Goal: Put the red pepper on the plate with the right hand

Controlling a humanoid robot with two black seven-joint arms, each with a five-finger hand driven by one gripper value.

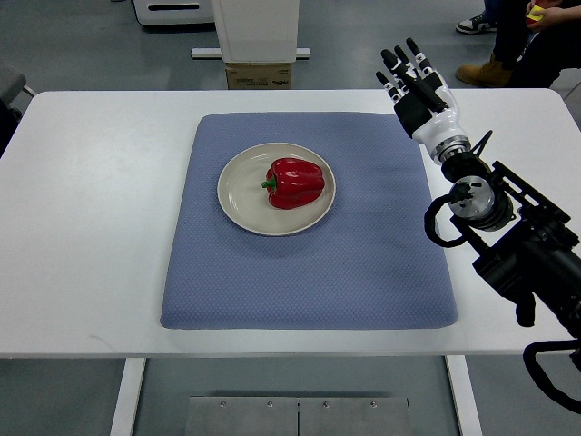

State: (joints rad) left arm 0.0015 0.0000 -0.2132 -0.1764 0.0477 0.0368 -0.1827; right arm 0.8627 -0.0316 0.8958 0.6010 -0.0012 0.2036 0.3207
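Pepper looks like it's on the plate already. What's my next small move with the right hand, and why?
Probably just retract it to rest. The pepper lies on its side wholly within the plate, and the right hand is open, empty and well clear at the mat's far right corner, so nothing seems left to place.

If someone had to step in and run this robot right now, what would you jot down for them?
Right hand: fingers straight, holding nothing, raised over the far right corner of the blue mat, well clear of the plate.
Left hand: not in view.
Red pepper: lying on its side on the beige plate, stem toward the picture's left. The plate sits on the mat on the white table.
Done: pepper is on the plate and released.
Left: nothing for the task itself; probably just bring the right arm back to rest.
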